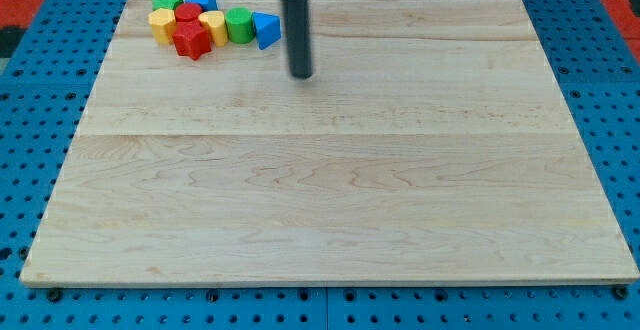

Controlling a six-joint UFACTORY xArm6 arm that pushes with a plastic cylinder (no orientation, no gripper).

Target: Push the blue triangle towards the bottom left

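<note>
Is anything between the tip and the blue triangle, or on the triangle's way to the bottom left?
Nothing visible stands between my tip and the blue triangle; the tip sits to its lower right, apart. The green block touches the triangle's left side, but the board toward the view's bottom left shows no blocks.

Wood board, blue pegboard.

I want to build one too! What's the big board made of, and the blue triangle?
The board looks like pale wood: grain lines and plank seams show, finish matte. The blue triangle is smooth, evenly coloured, maybe painted wood or plastic; I cannot tell which. My tip sits right of it.
</note>
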